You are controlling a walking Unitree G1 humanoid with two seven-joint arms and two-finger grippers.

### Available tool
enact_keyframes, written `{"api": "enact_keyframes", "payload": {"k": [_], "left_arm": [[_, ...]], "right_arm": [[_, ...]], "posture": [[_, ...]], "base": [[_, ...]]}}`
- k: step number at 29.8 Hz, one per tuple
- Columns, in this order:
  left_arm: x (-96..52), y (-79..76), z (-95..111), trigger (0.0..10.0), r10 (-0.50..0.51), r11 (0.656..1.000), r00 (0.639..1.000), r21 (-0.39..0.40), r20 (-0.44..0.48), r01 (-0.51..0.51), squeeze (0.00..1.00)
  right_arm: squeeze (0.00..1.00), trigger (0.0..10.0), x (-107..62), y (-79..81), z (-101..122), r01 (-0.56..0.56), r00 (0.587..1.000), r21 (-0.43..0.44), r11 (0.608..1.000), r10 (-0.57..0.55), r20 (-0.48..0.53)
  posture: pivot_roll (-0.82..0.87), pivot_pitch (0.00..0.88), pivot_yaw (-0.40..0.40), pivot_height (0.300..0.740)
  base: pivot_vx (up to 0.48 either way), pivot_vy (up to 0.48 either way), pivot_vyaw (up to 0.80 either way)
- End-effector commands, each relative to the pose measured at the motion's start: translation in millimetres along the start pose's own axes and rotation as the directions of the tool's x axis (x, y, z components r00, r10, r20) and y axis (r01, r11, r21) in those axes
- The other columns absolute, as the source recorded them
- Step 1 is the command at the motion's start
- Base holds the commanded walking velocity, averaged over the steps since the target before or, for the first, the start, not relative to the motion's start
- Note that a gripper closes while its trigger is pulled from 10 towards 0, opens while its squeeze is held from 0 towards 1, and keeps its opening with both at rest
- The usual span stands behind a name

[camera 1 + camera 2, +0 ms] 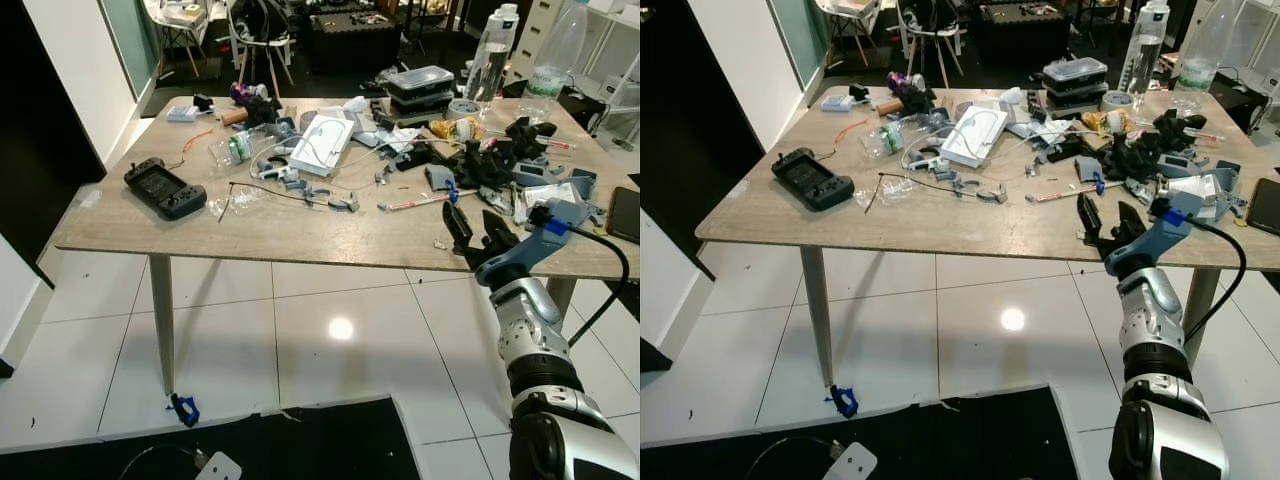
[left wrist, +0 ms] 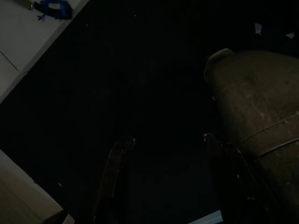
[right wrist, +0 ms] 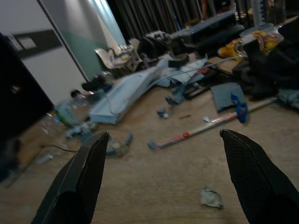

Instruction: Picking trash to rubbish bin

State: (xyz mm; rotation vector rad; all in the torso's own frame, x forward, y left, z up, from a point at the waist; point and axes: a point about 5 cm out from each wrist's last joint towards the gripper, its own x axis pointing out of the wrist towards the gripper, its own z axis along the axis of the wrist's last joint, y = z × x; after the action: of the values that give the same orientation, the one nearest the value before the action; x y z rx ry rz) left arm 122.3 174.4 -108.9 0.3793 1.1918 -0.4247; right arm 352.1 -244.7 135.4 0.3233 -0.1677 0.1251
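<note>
The right claw (image 1: 475, 236) hangs at the near edge of the counter (image 1: 300, 235), toward its right end, its two black fingers (image 3: 79, 179) spread wide apart and gripping nothing. Just ahead of it a small crumpled scrap of trash (image 3: 210, 197) lies on the wood close to that edge, between the fingers in the right wrist view and not touching them.

Beyond the scrap a long thin rod (image 1: 415, 203) lies slantwise across the counter, with a small blue clip (image 3: 239, 106) beside it. Behind these a heap of black parts (image 1: 490, 160) crowds the right end, and a dark phone (image 1: 625, 213) lies flat at the far right corner. Near the middle, a white tray (image 1: 322, 142) rests tilted among loose cables and grey scraps. A crushed clear plastic bottle (image 1: 232, 148) lies on its side left of the tray, and a black handheld game console (image 1: 165, 188) sits well apart near the left edge. Two upright clear bottles (image 1: 490, 60) stand at the back beside stacked lidded boxes (image 1: 420, 85).

Under the counter is white tile floor (image 1: 300, 340), with a small blue object (image 1: 185, 409) by the counter leg (image 1: 162, 320) at the edge of a black mat (image 1: 300, 445).

The left claw (image 2: 163, 182) hangs in deep shade over the dark mat, fingers parted.
</note>
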Motion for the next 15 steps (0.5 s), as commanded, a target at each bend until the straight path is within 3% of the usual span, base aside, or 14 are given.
{"api": "enact_keyframes", "payload": {"k": [1,4,15], "left_arm": [[0.1,-2.4,-2.1,10.0,-0.012,1.0,1.0,0.014,-0.01,0.012,0.0],[0.0,-2.6,-3.4,10.0,-0.014,1.0,1.0,0.018,-0.015,0.014,0.0],[0.1,-3.0,-2.1,10.0,-0.025,0.999,1.0,0.02,-0.013,0.025,0.0]], "right_arm": [[0.0,10.0,1.0,5.0,-7.0,-0.004,1.0,-0.022,1.0,0.003,-0.028],[0.0,10.0,3.3,9.3,-11.7,0.004,0.999,-0.068,0.998,-0.007,-0.052],[0.0,10.0,5.4,14.8,-15.2,0.001,0.998,-0.087,0.996,-0.007,-0.065]], "posture": [[-0.06,0.012,0.041,0.74],[-0.07,0.013,0.044,0.74],[-0.06,0.013,0.045,0.74]], "base": [[0.27,0.0,0.0],[0.273,0.0,0.0],[0.315,0.0,0.0]]}}
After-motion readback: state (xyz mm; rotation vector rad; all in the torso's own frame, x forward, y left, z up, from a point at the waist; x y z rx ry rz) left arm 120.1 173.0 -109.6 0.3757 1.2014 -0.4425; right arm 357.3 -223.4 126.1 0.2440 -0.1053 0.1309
